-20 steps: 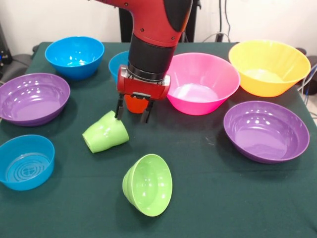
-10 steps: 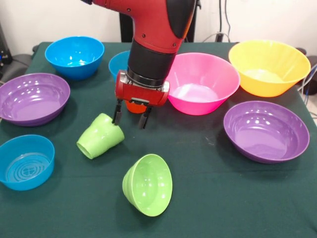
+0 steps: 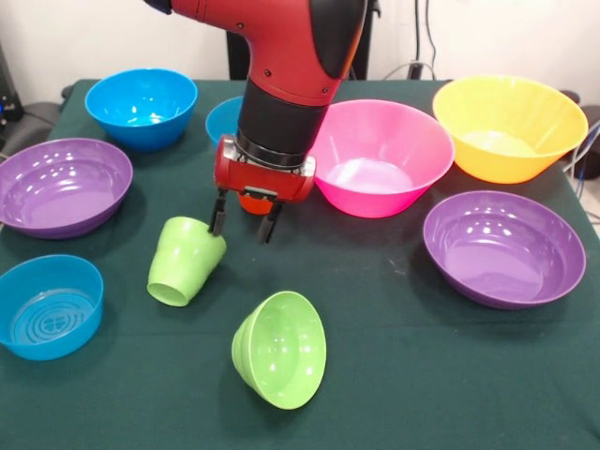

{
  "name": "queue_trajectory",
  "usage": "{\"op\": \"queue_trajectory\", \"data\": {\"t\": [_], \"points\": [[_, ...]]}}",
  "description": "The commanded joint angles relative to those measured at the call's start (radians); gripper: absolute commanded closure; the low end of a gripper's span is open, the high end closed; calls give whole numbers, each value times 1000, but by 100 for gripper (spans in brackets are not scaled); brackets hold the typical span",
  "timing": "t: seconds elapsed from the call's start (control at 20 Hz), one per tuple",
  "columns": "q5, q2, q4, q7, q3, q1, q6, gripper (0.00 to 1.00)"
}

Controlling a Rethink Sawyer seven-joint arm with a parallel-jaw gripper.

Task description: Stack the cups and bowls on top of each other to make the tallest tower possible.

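My gripper (image 3: 242,222) hangs over the table's middle, jaws open with nothing between them. Its left finger (image 3: 217,219) touches the mouth end of the lime green cup (image 3: 183,262), which lies tipped over with its base toward the front left. The orange cup (image 3: 250,201) stands just behind the gripper, mostly hidden by it. The small lime green bowl (image 3: 279,349) lies on its side in front. Around them sit the pink bowl (image 3: 380,155), the yellow-orange bowl (image 3: 506,127), two purple bowls (image 3: 61,183) (image 3: 503,246) and three blue bowls (image 3: 141,105) (image 3: 223,117) (image 3: 47,305). No tower stands.
All the bowls sit singly on the dark green tablecloth (image 3: 394,375). The red arm (image 3: 291,56) comes down from the top and hides part of the middle blue bowl. Cables hang at the back right.
The gripper has shifted slightly left and down. The green cup has swung round under its left finger, its base turning from the left toward the front, and slid a little left.
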Motion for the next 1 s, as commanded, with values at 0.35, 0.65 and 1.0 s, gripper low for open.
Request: {"op": "queue_trajectory", "data": {"t": [0.35, 0.65, 1.0], "points": [[-46, -37, -10, -39, 69, 0, 178, 0], [-31, -68, -4, -31, 87, -8, 192, 0], [-34, -51, -30, 8, 71, -10, 168, 0]]}}
